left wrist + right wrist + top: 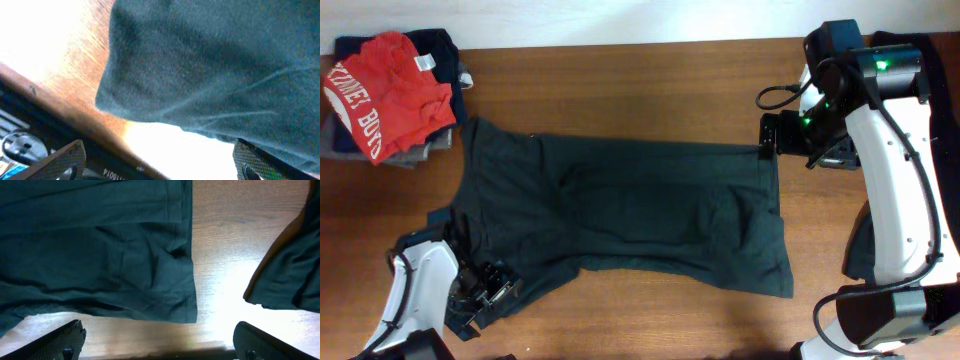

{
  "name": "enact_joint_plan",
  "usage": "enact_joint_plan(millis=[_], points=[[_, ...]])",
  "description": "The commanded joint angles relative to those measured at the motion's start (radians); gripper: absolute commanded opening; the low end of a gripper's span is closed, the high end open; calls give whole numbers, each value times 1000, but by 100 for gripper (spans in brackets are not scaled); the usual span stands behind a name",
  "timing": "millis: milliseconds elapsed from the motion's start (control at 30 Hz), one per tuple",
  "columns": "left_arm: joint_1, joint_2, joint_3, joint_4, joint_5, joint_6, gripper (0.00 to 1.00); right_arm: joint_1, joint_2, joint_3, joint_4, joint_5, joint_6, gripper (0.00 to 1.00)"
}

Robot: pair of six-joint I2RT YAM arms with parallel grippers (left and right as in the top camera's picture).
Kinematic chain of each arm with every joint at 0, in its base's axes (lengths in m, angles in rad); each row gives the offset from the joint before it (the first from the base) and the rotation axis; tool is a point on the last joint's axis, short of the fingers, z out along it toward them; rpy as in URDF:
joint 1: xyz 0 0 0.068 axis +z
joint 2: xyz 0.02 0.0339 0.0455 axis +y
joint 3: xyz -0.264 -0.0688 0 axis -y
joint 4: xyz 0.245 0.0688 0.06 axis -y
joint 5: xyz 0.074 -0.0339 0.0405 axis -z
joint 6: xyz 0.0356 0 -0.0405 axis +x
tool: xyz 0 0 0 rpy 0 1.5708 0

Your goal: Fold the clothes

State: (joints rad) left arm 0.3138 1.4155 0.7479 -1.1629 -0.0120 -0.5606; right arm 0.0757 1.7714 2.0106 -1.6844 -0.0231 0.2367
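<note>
On woodgrain table (620,80), rumpled dark T-shirt (640,210); left hand (490,292), right hand (769,141) wide open, empty.

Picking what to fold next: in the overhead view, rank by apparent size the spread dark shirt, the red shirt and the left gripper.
1. spread dark shirt, by far the largest.
2. red shirt, crumpled, clearly smaller.
3. left gripper, smallest; nearness to the camera may even inflate it.

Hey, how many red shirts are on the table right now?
1: the red shirt lies atop the pile at the far left corner of the table. Others could be hidden underneath.
</note>
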Motion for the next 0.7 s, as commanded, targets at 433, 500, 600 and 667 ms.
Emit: enact_joint_plan(millis=[433, 500, 600, 667], points=[[98, -18, 24, 97, -15, 40, 91, 3, -14, -100, 27, 8, 12, 99], [110, -18, 22, 96, -18, 40, 91, 3, -14, -101, 28, 4, 12, 99], [113, -18, -4, 108, -18, 40, 91, 3, -14, -101, 28, -3, 12, 99], [113, -18, -29, 130, -18, 40, 91, 3, -14, -101, 28, -3, 12, 99]])
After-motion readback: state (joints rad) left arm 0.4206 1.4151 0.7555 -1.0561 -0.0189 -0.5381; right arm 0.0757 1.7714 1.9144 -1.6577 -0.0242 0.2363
